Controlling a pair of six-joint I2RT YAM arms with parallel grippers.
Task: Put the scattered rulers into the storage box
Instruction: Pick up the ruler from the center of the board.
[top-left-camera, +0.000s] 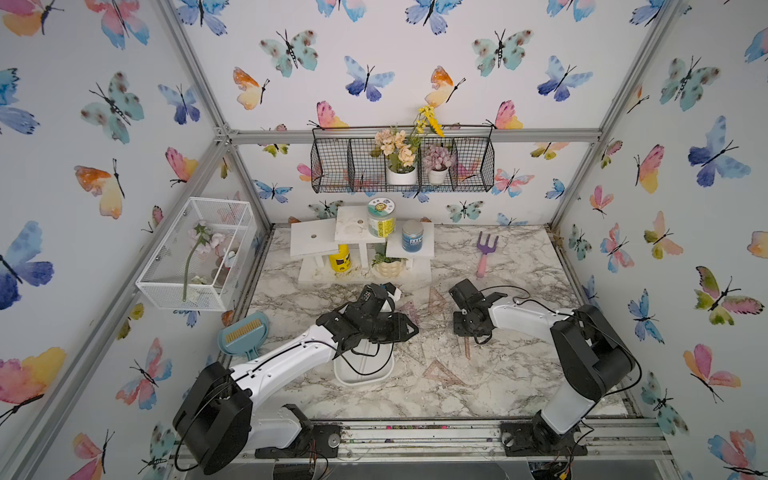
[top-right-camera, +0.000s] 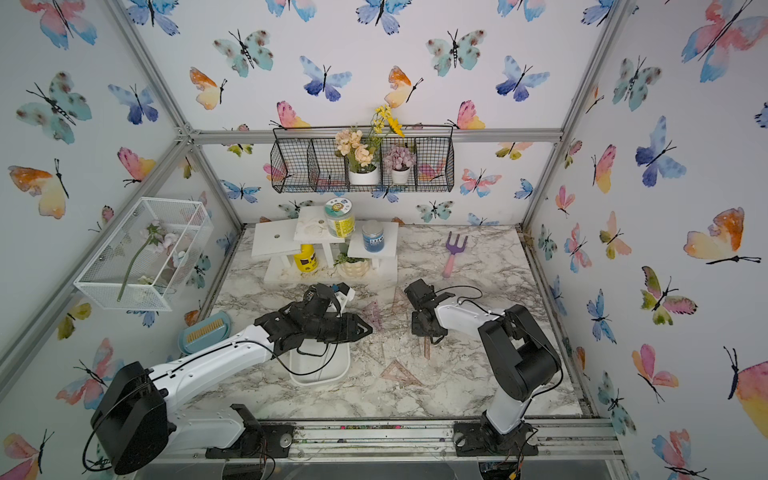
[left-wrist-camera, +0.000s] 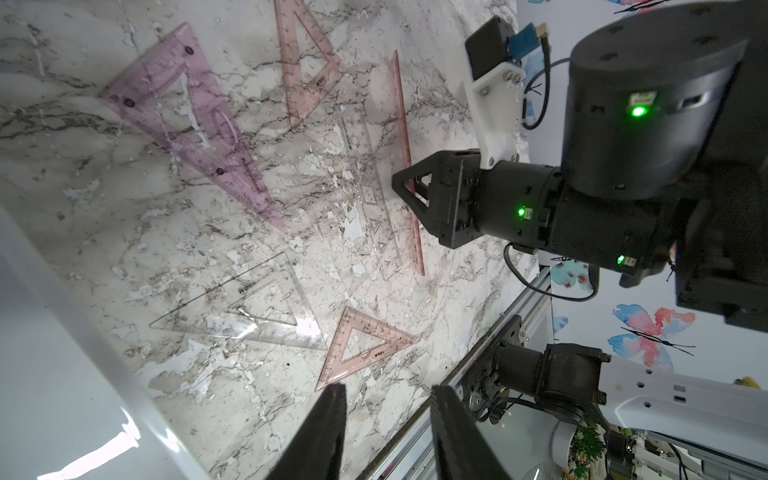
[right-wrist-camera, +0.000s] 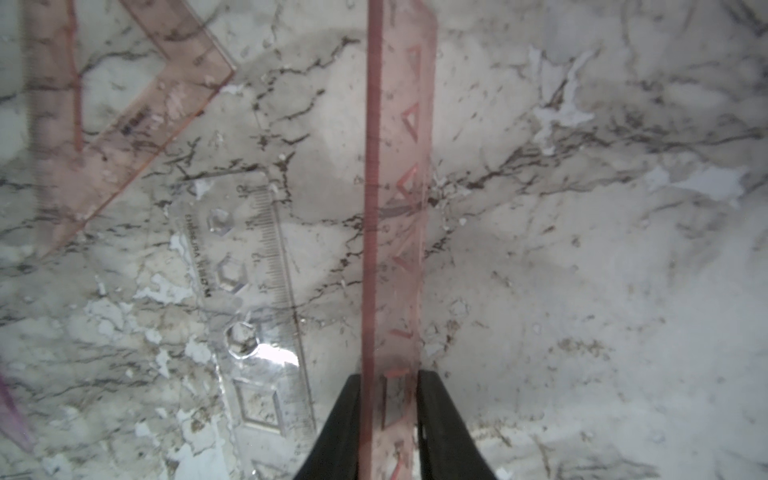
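While my right gripper (right-wrist-camera: 386, 378) pinches both long edges of the pink see-through ruler (right-wrist-camera: 395, 208), which runs ahead over the table (right-wrist-camera: 582, 291), I can't make out that grip in either top view. My left gripper (left-wrist-camera: 386, 390) gapes empty near the white box (left-wrist-camera: 62, 332).

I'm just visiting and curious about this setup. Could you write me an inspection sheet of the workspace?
Surface: marble-pattern table, flaked and crumb-strewn.
Job's things: pink straight ruler, clear straight ruler and four set squares, all outside the storage box; its visible part holds none.
Clutter: garden fork, stepped stand with jars, blue brush.
Grippers: right gripper closed on the pink straight ruler's long edges; left gripper open, empty.
Cables: black cable hangs in a loop over the storage box.
Surroundings: butterfly walls, black wire basket, white mesh cage.
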